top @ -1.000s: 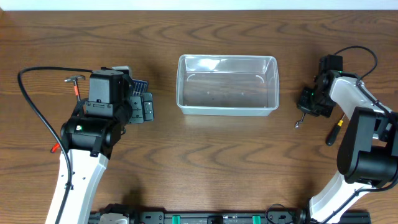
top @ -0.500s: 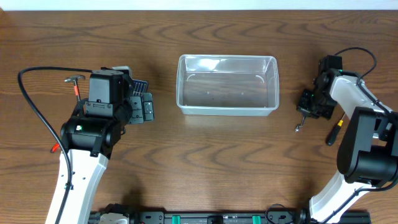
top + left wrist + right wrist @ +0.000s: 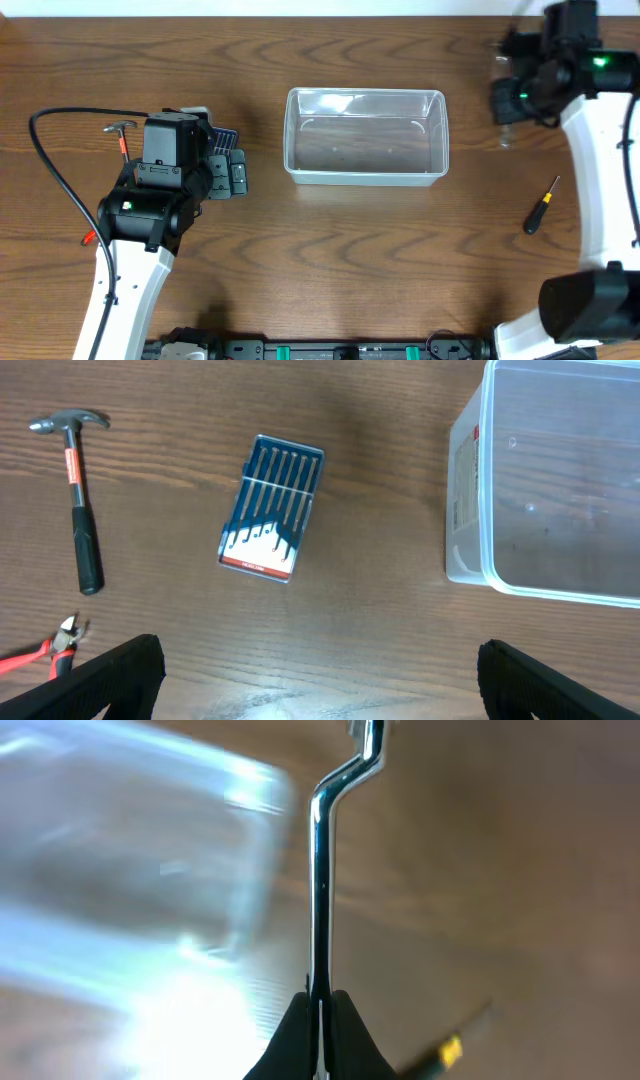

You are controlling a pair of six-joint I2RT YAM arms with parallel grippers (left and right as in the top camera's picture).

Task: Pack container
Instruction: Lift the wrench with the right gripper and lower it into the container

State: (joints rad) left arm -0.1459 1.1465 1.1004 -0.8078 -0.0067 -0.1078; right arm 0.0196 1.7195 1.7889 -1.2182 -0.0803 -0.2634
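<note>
**Container [image 3: 365, 172] sits empty, bent chrome tool pinched at its 2 o'clock**

Dead centre of the table, a clear bin, nothing showing inside it. Up at its 2 o'clock the right gripper [image 3: 512, 98] is clamped tight on a bent chrome tool [image 3: 318, 870]. The wrist view shows the shank nipped right at the fingertips, the cranked end sticking out beyond. Over at 9 o'clock the left gripper [image 3: 320, 655] is spread as wide as it goes, holding nothing. It is poised above the blue hex key case [image 3: 272, 510], with a hammer [image 3: 80, 510] and red-handled cutters [image 3: 62, 640] further out.

The step in hand looks like the drop, and that grip is thin. My call: bring the tool across the thick rim with clearance for the free end and line its length with the bin's long side. Get low over the floor, then let go, because a release from height onto hard plastic could bounce.

Surface: dark wood grain, flat, bare all round the bin, plenty of room. A yellow-and-black screwdriver [image 3: 541, 205] lies at 4 o'clock, well apart. Pale strip along the 12 o'clock edge, black rail at 6.
</note>
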